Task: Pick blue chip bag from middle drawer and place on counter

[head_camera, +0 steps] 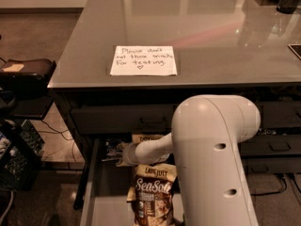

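Note:
The middle drawer (101, 206) is pulled open below the counter (211, 36). My gripper (117, 153) reaches into the drawer's back left corner, under the counter edge. A small dark bluish bag, the blue chip bag (111, 146), shows partly right at the gripper's tip, touching or very close to it. I cannot tell whether it is held. My big white arm (216, 164) covers the right half of the drawer.
A brown "Sea Salt" bag (153, 192) lies in the drawer's middle, and another brown bag (146, 138) lies behind it. A white handwritten note (143, 60) lies on the counter. A black crate (19, 159) and cables stand on the floor at the left.

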`<action>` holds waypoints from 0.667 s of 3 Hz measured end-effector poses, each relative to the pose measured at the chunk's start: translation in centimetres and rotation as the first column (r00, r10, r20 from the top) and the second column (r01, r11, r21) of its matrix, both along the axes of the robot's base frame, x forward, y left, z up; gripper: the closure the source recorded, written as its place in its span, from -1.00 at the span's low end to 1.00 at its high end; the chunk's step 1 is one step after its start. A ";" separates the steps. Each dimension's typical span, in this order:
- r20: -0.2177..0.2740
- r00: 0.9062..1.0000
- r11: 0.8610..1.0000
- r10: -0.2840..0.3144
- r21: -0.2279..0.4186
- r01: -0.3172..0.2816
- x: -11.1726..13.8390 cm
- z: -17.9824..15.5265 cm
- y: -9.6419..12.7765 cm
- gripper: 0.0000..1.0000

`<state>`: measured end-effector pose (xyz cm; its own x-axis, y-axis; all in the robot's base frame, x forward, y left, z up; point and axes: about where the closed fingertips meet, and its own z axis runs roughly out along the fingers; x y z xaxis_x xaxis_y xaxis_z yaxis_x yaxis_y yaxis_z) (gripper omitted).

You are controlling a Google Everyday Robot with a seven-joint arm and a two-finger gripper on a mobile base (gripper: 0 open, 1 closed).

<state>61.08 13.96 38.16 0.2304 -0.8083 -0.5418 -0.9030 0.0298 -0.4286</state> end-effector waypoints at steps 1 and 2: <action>-0.003 1.000 1.000 -0.008 -0.019 0.008 0.5 -0.6 -0.2 -0.14; -0.005 1.000 0.999 -0.012 -0.034 0.012 1.2 -1.2 -0.4 -0.12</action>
<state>62.27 13.60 37.00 0.2178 -0.8289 -0.5153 -0.9050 0.0260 -0.4245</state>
